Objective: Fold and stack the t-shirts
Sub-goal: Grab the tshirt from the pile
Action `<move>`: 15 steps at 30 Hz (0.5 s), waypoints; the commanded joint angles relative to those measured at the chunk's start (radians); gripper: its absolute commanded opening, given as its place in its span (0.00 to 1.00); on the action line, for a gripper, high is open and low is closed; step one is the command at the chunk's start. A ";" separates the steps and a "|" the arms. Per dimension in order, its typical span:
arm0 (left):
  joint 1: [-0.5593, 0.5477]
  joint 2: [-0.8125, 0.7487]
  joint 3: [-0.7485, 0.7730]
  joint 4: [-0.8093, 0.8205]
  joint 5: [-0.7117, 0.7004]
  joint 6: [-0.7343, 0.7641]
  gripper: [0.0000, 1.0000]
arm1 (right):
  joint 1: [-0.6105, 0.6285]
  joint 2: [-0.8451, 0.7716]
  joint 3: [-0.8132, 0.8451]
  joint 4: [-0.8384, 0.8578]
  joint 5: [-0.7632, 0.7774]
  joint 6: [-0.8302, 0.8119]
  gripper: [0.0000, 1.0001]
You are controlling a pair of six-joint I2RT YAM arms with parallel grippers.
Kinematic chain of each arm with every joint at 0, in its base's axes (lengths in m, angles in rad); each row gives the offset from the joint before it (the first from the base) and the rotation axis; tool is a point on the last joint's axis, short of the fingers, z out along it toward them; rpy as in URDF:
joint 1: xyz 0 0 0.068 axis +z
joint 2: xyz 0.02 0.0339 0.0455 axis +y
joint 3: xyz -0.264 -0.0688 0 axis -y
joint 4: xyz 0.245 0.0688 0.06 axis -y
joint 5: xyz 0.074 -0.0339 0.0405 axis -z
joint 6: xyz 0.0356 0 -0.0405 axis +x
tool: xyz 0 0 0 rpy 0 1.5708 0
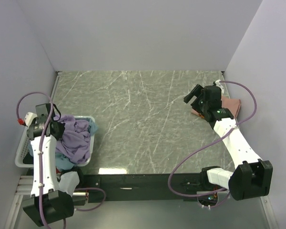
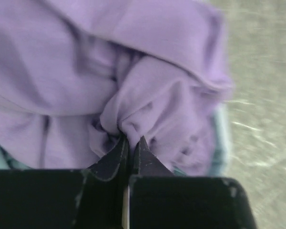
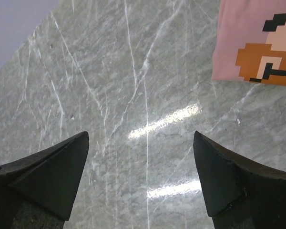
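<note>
A crumpled lavender-purple t-shirt (image 1: 76,138) lies on top of the pile in the white basket (image 1: 23,161) at the left edge. My left gripper (image 1: 56,124) is down in that pile, and in the left wrist view it (image 2: 131,139) is shut on a bunched fold of the lavender t-shirt (image 2: 148,71). A teal-blue t-shirt (image 1: 92,126) shows under the lavender one. A folded salmon-pink t-shirt (image 1: 231,106) with a pixel print (image 3: 269,57) lies flat at the far right. My right gripper (image 1: 194,97) hovers just left of it, open and empty (image 3: 140,136).
The marble tabletop (image 1: 143,124) stretches between the basket and the pink shirt. Walls close in the left, back and right sides. A purple cable (image 1: 35,95) loops above the left arm, another (image 1: 248,95) arcs past the pink shirt.
</note>
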 commanded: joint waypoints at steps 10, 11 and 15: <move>-0.014 -0.001 0.428 0.243 0.220 -0.004 0.01 | -0.022 -0.007 0.048 0.018 0.022 -0.023 0.94; -0.020 0.007 0.447 0.277 0.240 0.007 0.00 | -0.021 -0.007 0.051 0.018 0.022 -0.023 0.94; -0.142 0.088 0.542 0.480 0.363 0.020 0.01 | -0.022 -0.007 0.068 0.018 0.022 -0.018 0.93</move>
